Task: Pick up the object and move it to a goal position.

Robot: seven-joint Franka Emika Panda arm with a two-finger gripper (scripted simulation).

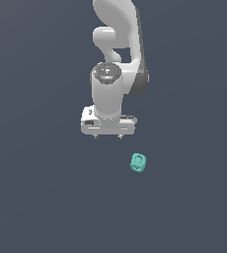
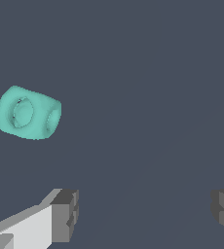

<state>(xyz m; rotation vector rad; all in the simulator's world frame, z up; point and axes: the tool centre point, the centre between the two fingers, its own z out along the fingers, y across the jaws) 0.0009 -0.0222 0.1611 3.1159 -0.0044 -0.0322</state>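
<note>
The object [image 1: 138,162] is a small teal-green block with rounded corners and round holes in its faces. It lies on the dark grey floor, toward the exterior view's right of the gripper and nearer the camera. It also shows in the wrist view [image 2: 28,113], apart from the fingers. My gripper [image 1: 108,136] hangs above the floor with its jaws wide apart and nothing between them. In the wrist view the gripper [image 2: 145,214] shows two grey fingertips [image 2: 65,214], far apart, with bare floor between.
The white arm [image 1: 116,59] rises behind the gripper in the exterior view. The floor [image 1: 36,197] is a plain dark grey surface with no other objects in view.
</note>
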